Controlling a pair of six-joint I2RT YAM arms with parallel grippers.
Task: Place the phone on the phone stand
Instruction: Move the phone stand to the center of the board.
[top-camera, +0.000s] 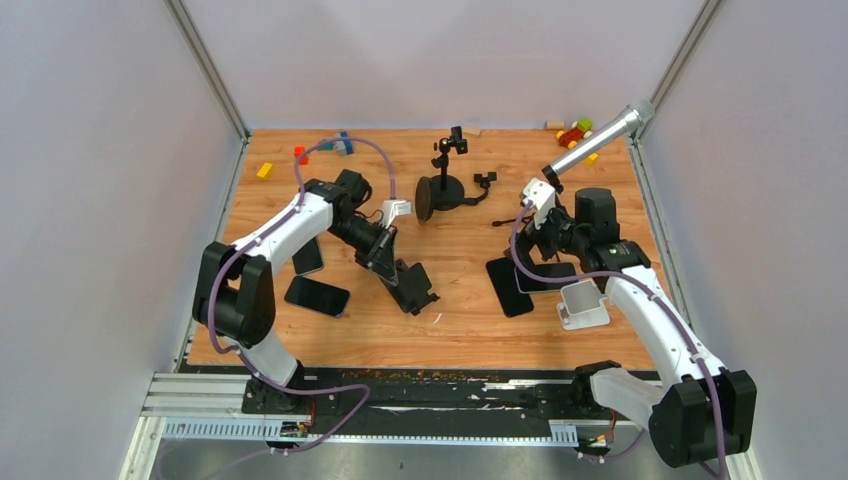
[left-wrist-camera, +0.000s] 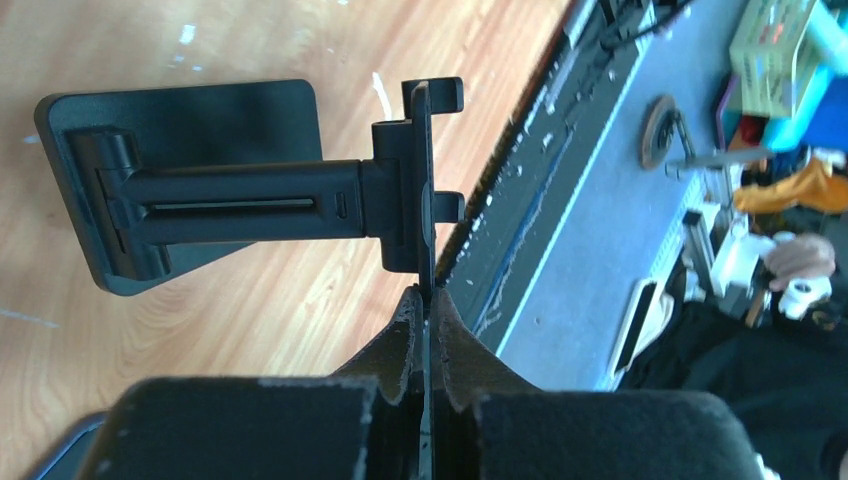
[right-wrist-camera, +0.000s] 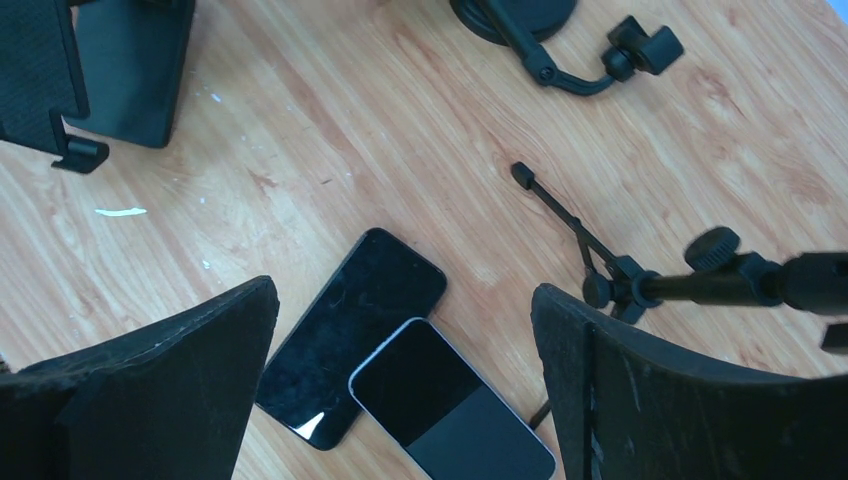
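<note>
Phone stand (left-wrist-camera: 230, 190): matte black plastic, with a flat rectangular base, a slotted arm and a thin cradle plate with two hooked lips. The left gripper (left-wrist-camera: 425, 300) was clamped on the edge of the cradle plate, holding the stand tilted over the near centre of the table (top-camera: 460, 330). Whether the base touched the wood could not be told.

The right gripper (right-wrist-camera: 400, 300) stood wide open and empty above two phones right of centre. A glossy black phone (right-wrist-camera: 345, 330) lay face up, and a silver-edged phone (right-wrist-camera: 450, 410) touched or overlapped its edge. Both screens were dark. The silver-edged phone was partly cut off by the frame's lower edge.

A dark phone (top-camera: 318, 296) lay on the left. A second dark phone (top-camera: 308, 256) was partly hidden under the left arm.

Print on a green box (left-wrist-camera: 775, 45) off the table was too blurred to read.
</note>
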